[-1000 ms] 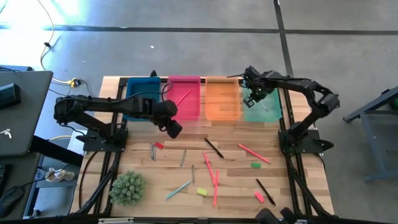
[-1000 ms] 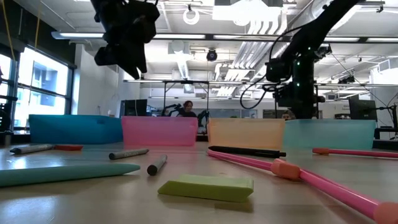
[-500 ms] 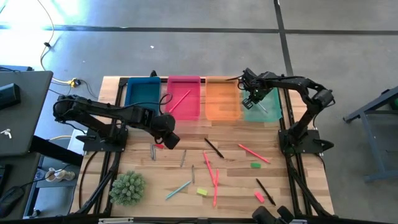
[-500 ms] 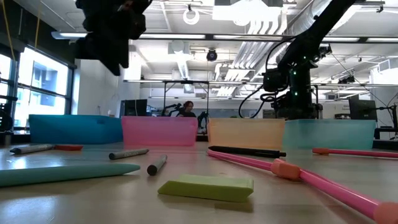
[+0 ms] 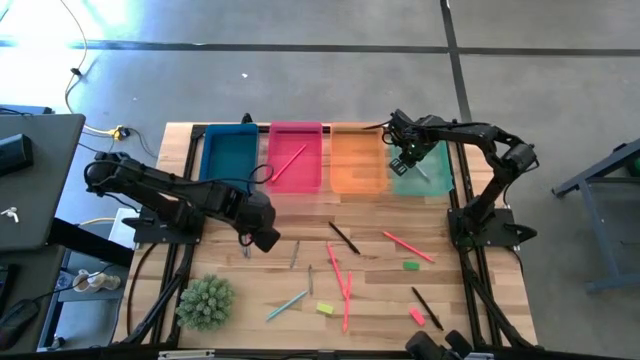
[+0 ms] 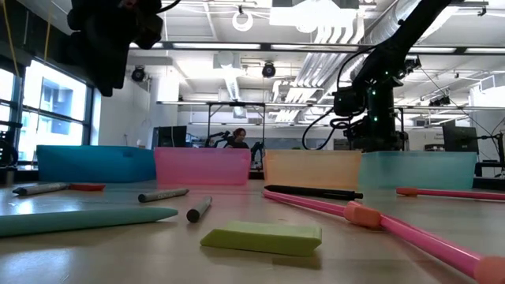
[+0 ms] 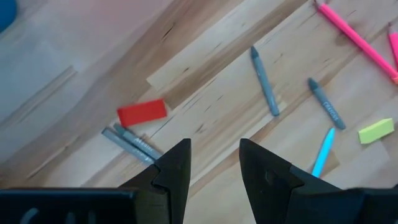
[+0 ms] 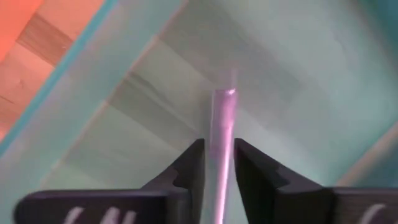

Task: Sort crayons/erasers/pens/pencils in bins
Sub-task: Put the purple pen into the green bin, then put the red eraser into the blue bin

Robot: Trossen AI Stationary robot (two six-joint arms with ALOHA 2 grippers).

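My left gripper [image 5: 265,238] [image 7: 214,146] is open and empty above the table's left middle. A red eraser [image 7: 142,112] and two grey crayons [image 7: 130,142] lie flat on the wood just beyond its fingertips. My right gripper [image 5: 405,157] [image 8: 217,149] is over the teal bin [image 5: 445,185], letting go of a thin pale stick [image 8: 222,118]. The blue bin [image 5: 228,160], the pink bin [image 5: 296,127] and the orange bin [image 5: 358,165] stand in a row to its left. A pink pencil [image 5: 290,160] lies in the pink bin. My right gripper is letting go of the thin pale stick between its two fingers [image 8: 193,158]. The stick runs along the fingers and sticks out past their tips. Its free end [image 8: 224,94] is low inside the teal bin. I cannot tell whether it touches the floor.
Loose on the wood lie more grey crayons [image 7: 265,90], pink pencils [image 5: 345,285], dark pens [image 5: 343,237], a blue pencil [image 5: 287,305], and green [image 5: 411,266], yellow [image 5: 325,309] and pink [image 5: 417,316] erasers. A green plant [image 5: 205,302] stands near the near left corner.
My left gripper has gone from beside the pink bin toward the table's near edge and a little left, ending over the red eraser and the two crayons. My right gripper has stayed over the teal bin.
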